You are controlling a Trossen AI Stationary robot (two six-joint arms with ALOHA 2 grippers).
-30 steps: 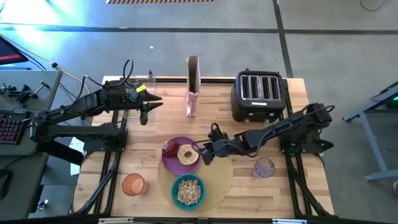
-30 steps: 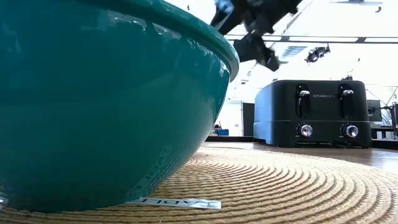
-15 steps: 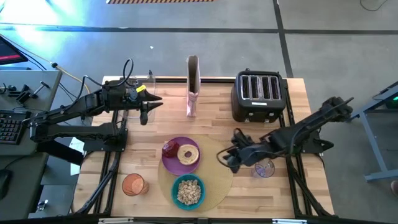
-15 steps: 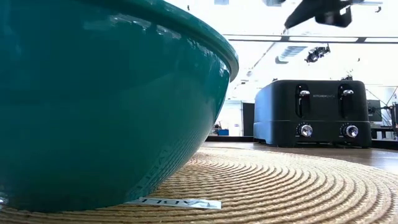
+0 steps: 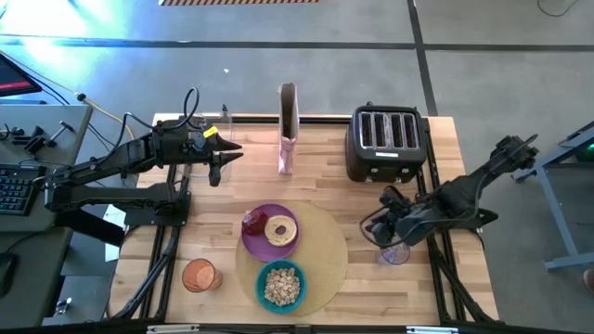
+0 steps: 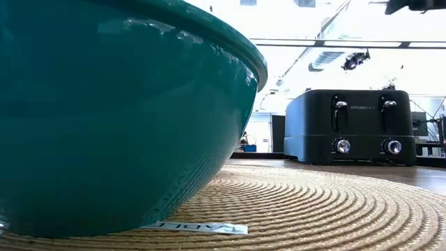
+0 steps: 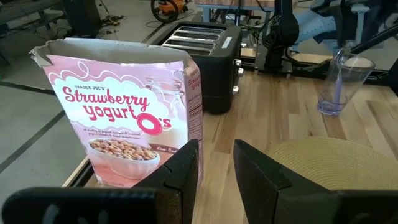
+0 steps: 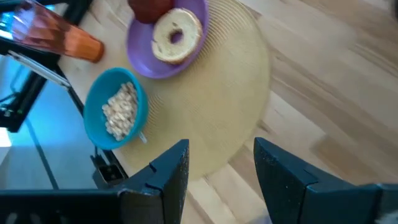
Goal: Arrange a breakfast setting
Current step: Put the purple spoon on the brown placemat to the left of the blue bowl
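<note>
The round tan mat (image 5: 320, 264) lies at the table's near middle. The purple plate (image 5: 263, 246) rests partly on its left edge and carries the bagel (image 5: 280, 230) and the red fruit (image 5: 252, 221). The teal bowl (image 5: 281, 285) of cereal sits on the mat's near edge. The orange cup (image 5: 199, 276) stands left of the bowl, and the clear glass (image 5: 394, 250) stands right of the mat. My right gripper (image 5: 371, 229) is open and empty, above the table between mat and glass. My left gripper (image 5: 215, 169) is open and empty at the far left. No spoon shows plainly.
The black toaster (image 5: 387, 144) stands at the far right. The tall pink cereal box (image 5: 288, 139) stands at the far middle, right in front of my left gripper in its wrist view (image 7: 124, 118). Bare wood lies between the box, the toaster and the mat.
My right gripper has gone from beside the purple plate toward the table's right edge, across the mat, and now stands next to the clear glass. The plate, bagel and fruit stay where they were.
</note>
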